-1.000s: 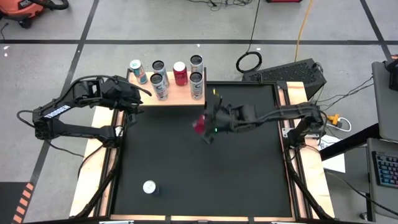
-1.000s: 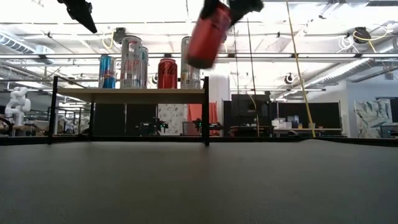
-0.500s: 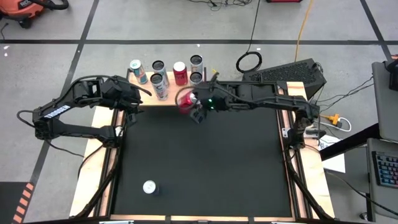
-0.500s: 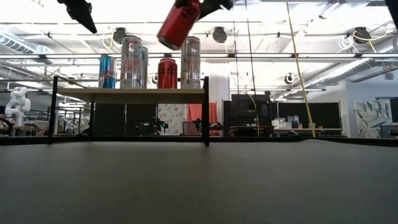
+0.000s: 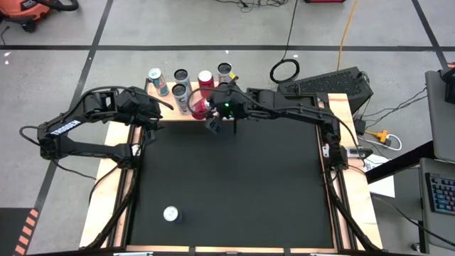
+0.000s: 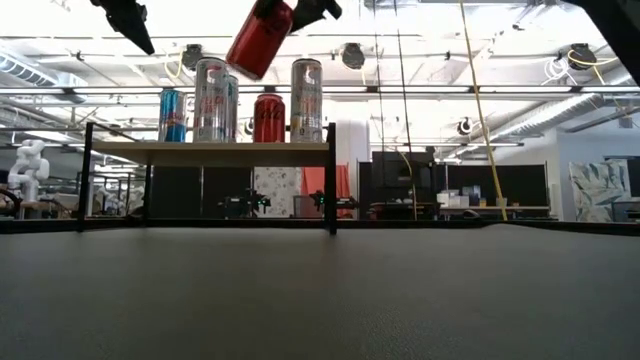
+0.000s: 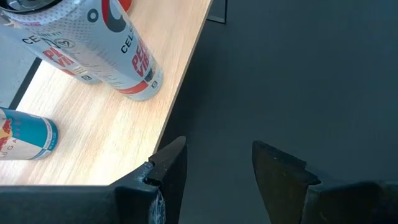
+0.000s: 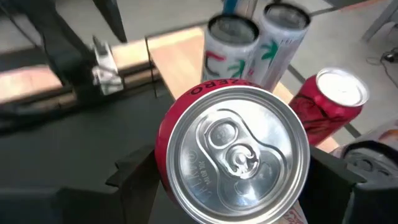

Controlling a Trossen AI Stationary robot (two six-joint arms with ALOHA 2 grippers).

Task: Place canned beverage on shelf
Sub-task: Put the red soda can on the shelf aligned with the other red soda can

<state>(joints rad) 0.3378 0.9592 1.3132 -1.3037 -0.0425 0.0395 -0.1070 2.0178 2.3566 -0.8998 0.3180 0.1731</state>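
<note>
— How far along is the shelving?

— Partway. The shelf (image 5: pixel 206 114), in the upper middle of the high view, already carries several cans: a blue-and-silver can (image 5: pixel 157 80) at its left end, a tall white Celsius can (image 6: pixel 210 99), a short red can (image 6: pixel 267 117) and more tall silver cans (image 5: pixel 225 71) toward the right.

— And the can in hand?

— The right gripper (image 5: pixel 213 117) pinches a red can (image 6: pixel 259 38) by its sides — the right wrist view shows its silver top and pull tab facing the camera, a dark finger on either side. In the low view the can hangs tilted at the top centre of the frame, above the standing cans and not touching the board.

— So it is not placed.

— Not yet. From overhead it sits over the shelf's front edge, just beside the tall cans. It likely needs righting, then lowering into a free spot, then release.

— The other arm?

— The left gripper (image 7: pixel 214 171) waits at the shelf's left end, fingers spread and holding nothing.

— Anything left after this one?

— One silver can (image 5: pixel 170 213) stands alone on the black table (image 5: pixel 249 199), lower left of the high view, well apart from the shelf — probably the next to fetch.
</note>
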